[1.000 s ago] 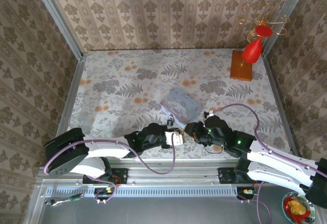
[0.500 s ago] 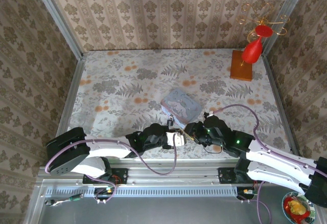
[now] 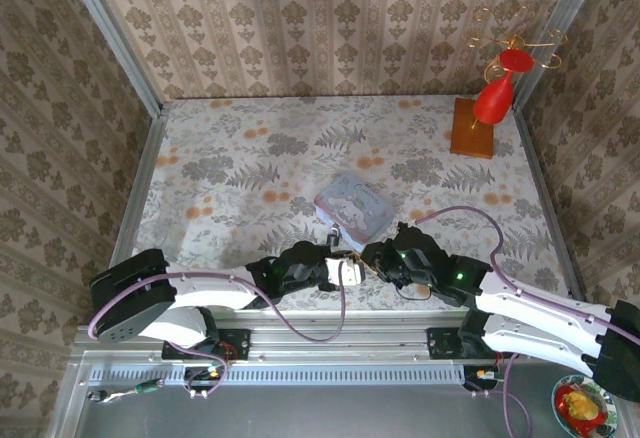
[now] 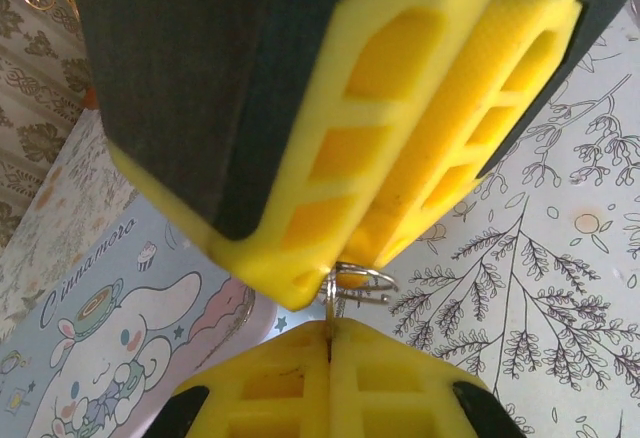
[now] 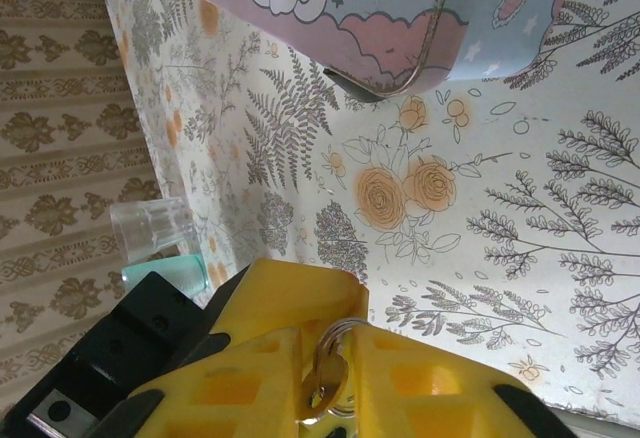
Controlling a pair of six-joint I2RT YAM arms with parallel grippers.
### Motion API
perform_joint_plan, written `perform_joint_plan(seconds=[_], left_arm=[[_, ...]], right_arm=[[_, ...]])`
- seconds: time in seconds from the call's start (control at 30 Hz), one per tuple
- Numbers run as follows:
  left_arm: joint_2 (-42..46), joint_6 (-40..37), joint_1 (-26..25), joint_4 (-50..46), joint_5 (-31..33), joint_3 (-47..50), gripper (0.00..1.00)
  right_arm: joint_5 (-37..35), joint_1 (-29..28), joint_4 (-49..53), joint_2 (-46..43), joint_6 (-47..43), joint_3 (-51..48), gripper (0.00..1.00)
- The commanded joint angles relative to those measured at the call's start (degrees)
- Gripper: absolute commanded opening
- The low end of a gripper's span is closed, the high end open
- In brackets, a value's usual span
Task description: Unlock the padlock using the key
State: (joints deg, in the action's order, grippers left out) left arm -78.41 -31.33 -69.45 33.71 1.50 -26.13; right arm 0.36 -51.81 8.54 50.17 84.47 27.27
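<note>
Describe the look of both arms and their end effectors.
The left arm and right arm share white links, black joint housings and looping purple cables; small green lights glow on the right wrist. The left end effector and right end effector have yellow fingers with open ribbed cut-outs.

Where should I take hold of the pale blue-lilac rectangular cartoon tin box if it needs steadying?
Grip the pale blue-lilac tin box across its long side walls, coming straight down from above. It lies flat, lid up, on the floral table, turned diagonally, so rotate the grip to match its edges. Whether the fingers open wide enough, I cannot tell.
</note>
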Motion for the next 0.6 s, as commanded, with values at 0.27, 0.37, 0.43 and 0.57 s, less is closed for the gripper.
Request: perform_joint_plan(seconds=[0.27,0.37,0.43,0.57], left_arm=[[0.28,0.59,-0.6,2.12,0.98,-1.34,0.04],[0.99,2.03,-0.58,4.01,2.77,-0.46,0.2],[2.69,4.13,-0.52,5.78,4.72,1.35,0.27],[11.7,17.45,0.85,5.06,9.12,4.33,0.56]], right_arm=[[-0.58,-0.4,-0.71,-0.84,0.79,-0.94,0.0],[-1.34,-0.4,-1.08,-1.66,-0.02,-1.32,0.0],[-2.9,-0.4,-2.45,-3.22,-1.3,-2.54,0.0],[-6.77,-0.24,-7.95,-8.5,-8.48,-6.26,0.0]])
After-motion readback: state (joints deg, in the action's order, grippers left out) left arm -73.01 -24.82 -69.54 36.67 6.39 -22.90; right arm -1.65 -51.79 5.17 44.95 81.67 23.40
